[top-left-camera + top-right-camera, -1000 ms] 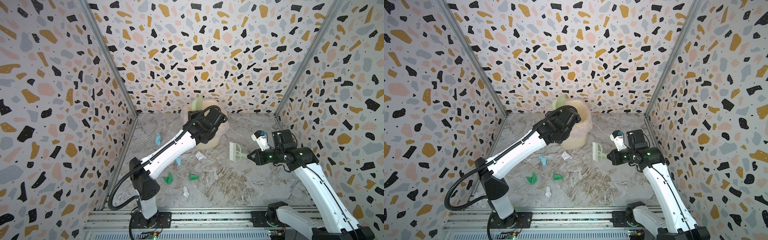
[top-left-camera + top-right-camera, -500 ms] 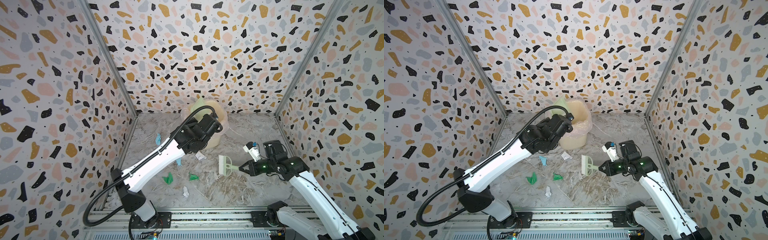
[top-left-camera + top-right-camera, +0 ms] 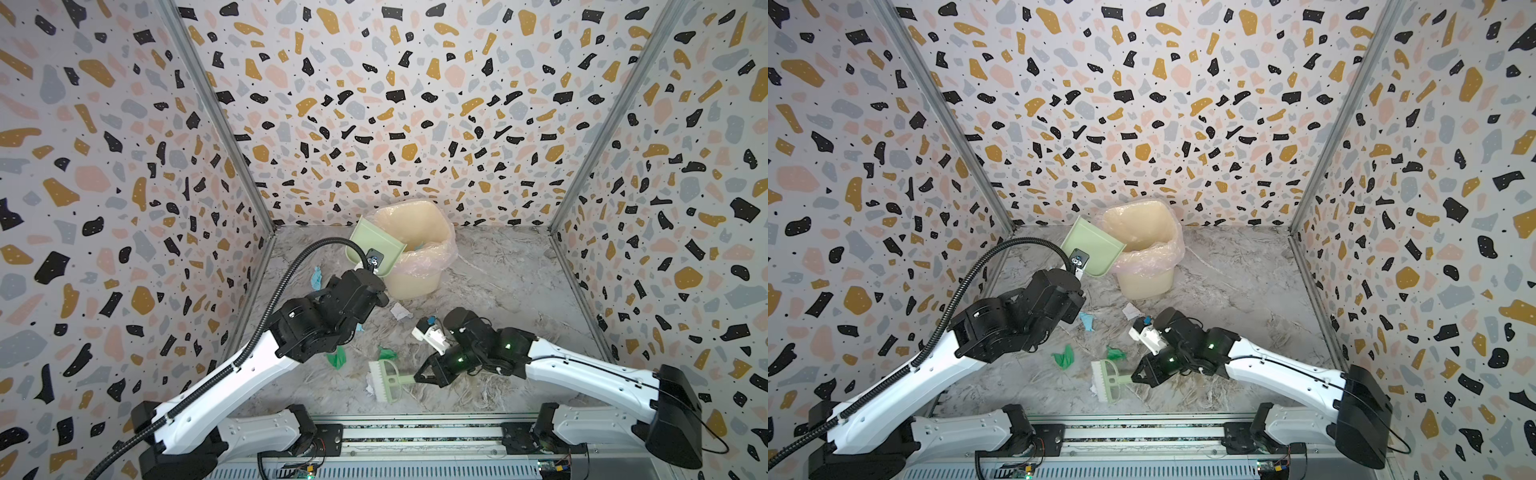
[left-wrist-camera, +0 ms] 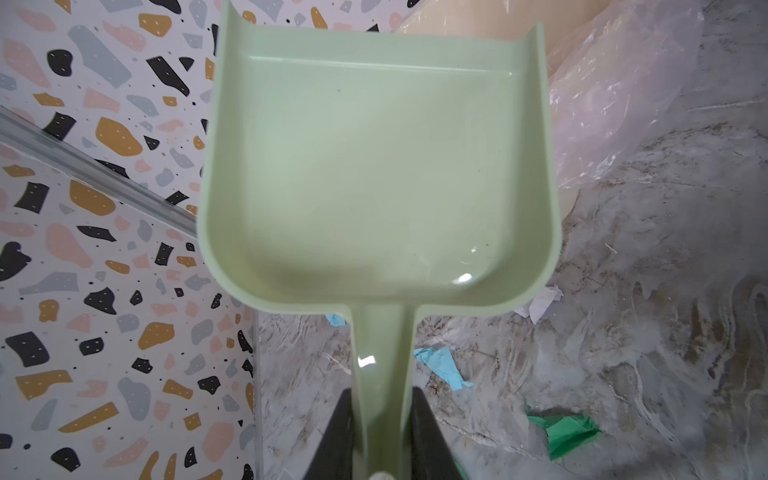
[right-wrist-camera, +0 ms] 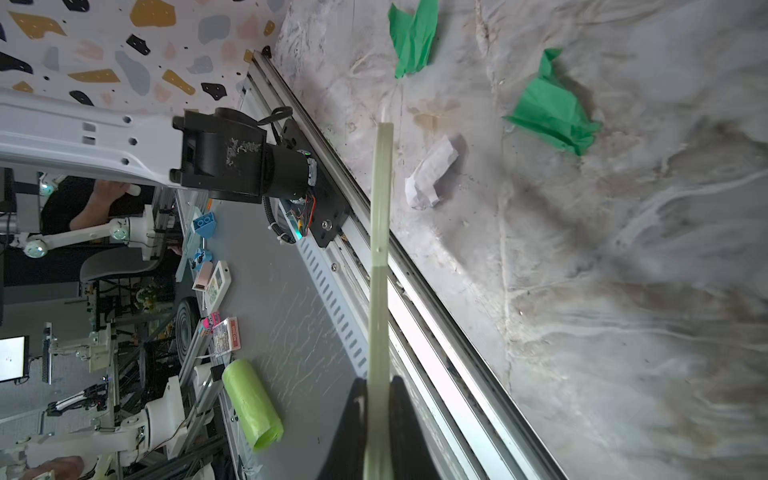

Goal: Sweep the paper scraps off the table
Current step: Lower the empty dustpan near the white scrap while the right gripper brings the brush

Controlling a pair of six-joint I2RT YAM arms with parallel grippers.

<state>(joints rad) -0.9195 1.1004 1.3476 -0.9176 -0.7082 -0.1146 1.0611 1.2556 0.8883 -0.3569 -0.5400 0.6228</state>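
The left jaws clench the dustpan (image 4: 374, 166); the right jaws clench the brush (image 3: 385, 379).

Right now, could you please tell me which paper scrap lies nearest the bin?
The pale white scrap at the foot of the bin; the blue scraps and green scraps lie farther out.

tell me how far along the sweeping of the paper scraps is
Done: the pale green plastic dustpan is empty by the beige lined bin; a blue bit shows inside. In hand: left gripper grips its handle, right gripper the pale green white-bristled brush. To do: crumpled paper scraps, green, blue and white, on the marble-patterned table.
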